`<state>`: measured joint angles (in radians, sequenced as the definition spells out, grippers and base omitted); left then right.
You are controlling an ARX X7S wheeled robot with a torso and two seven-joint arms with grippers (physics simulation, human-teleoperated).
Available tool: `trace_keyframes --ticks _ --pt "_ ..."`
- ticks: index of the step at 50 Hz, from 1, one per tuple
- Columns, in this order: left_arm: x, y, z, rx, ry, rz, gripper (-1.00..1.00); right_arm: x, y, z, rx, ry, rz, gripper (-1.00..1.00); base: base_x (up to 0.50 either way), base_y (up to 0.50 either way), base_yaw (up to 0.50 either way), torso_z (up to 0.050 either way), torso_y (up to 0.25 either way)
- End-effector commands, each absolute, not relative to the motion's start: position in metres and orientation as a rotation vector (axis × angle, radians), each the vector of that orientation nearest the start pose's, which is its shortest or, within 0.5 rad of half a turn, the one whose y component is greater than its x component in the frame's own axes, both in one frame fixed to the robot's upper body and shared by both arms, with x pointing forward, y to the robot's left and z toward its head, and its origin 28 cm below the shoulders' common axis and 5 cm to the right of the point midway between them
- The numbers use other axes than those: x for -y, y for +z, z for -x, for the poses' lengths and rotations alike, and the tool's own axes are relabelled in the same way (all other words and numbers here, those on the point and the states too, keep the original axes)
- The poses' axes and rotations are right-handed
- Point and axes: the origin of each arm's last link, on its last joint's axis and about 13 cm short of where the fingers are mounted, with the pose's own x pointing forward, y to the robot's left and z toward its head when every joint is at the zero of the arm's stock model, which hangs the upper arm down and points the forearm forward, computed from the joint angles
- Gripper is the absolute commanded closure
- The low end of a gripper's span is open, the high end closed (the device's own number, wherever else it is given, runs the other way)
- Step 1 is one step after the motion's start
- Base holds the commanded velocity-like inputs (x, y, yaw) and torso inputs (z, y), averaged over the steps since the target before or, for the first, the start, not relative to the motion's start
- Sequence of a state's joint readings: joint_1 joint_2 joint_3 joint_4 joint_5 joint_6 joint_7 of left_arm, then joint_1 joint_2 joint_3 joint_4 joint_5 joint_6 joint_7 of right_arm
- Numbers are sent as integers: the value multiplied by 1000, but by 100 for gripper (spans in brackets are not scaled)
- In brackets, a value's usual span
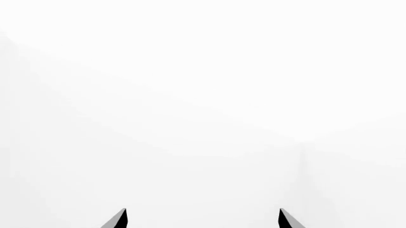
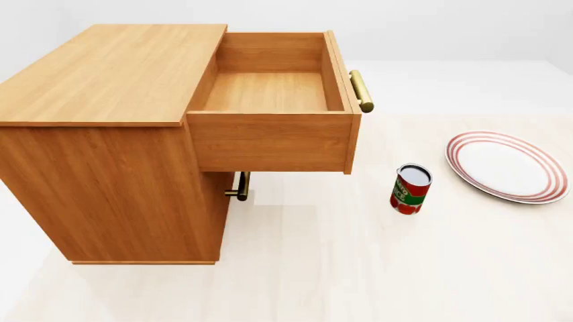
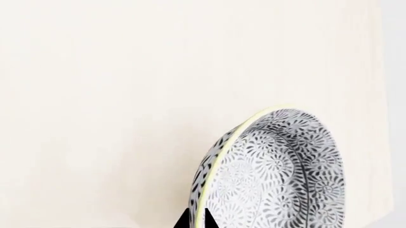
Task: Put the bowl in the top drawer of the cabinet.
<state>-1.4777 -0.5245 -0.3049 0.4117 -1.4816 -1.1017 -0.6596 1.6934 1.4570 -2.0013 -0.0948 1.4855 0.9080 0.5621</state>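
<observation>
The bowl, deep and covered in a blue-grey and white leaf pattern with a pale yellow rim, hangs tilted on edge in the right wrist view. My right gripper is shut on the bowl's rim, one black fingertip on each side of it. In the head view the cabinet stands at the left with its top drawer pulled fully open and nothing inside; its brass handle faces right. Neither arm nor the bowl shows in the head view. My left gripper is open, its tips wide apart over blank white.
A red and green can stands on the pale floor right of the cabinet. A flat red-rimmed white plate lies further right. The lower front's small brass handle sticks out under the open drawer.
</observation>
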Motion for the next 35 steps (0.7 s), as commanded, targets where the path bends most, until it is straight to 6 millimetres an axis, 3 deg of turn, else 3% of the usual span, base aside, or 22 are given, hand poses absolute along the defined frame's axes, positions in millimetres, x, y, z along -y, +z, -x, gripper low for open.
trace_keyframes --ticks 1,12,24,35 --pt "-282 427 -186 754 -296 330 -100 310 208 -171 -1004 -347 595 100 0 0 0 0 0" --pt "-282 427 -187 759 -306 340 -100 294 243 -182 -931 -258 677 100 0 0 0 0 0" --pt "-284 427 -186 765 -307 352 -100 282 300 -194 -826 -114 797 100 0 0 0 0 1" --pt "-284 432 -184 778 -321 357 -100 260 348 -228 -726 21 904 100 0 0 0 0 0"
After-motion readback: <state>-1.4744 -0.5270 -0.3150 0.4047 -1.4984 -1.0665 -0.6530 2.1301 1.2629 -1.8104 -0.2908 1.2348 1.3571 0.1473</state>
